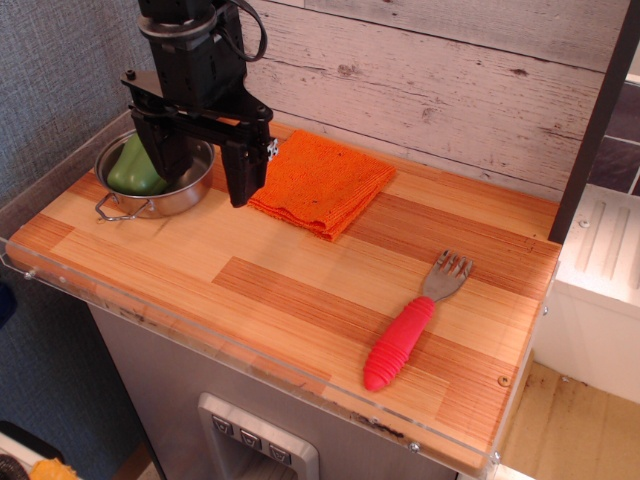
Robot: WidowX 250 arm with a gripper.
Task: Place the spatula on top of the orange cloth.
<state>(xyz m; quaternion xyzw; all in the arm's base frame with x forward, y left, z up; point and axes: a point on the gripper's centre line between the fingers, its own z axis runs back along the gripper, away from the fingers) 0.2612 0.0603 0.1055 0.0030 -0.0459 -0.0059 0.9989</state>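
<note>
Red-handled, grey-tined spatula (412,322) lies untouched, well apart from the knitted orange cloth (322,182); black gripper (200,170) hovers spread wide, empty, beside the cloth.

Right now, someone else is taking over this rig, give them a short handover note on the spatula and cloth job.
Gripper: open, empty, hanging over the far left of the table between the steel bowl and the orange cloth.
Spatula: lying on the wood near the front right edge, tines pointing away, untouched.
Orange cloth: folded, near the back wall, nothing on it.
Done: nothing yet.
Left: cross to the spatula, grasp the red handle, carry it over, set it on the cloth.
</note>
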